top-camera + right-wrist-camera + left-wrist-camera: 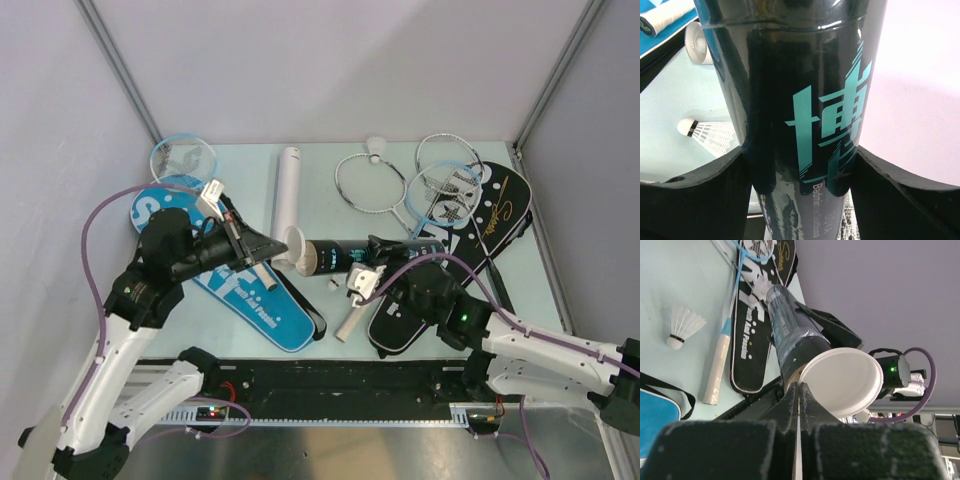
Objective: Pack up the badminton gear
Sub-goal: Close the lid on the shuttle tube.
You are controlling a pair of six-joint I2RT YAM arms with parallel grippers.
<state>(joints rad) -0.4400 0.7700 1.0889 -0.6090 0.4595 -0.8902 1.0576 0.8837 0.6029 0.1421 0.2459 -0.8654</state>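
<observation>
My right gripper (378, 258) is shut around a black shuttlecock tube (335, 258) with teal print, holding it level above the table; in the right wrist view the tube (800, 100) fills the gap between my right gripper's (800, 150) fingers. My left gripper (282, 250) is shut on the rim of a white round lid (296, 250). In the left wrist view my left gripper (799, 386) pinches the lid (840, 382), which is tilted against the tube's open mouth (790, 335). A white shuttlecock (684, 326) lies on the table below.
A white tube (287, 190) lies at the back centre. A silver racket (370, 183), a light blue racket (445, 195) and a shuttlecock (376, 148) lie back right, partly on a black cover (490, 215). A blue cover (250, 300) lies under the left arm.
</observation>
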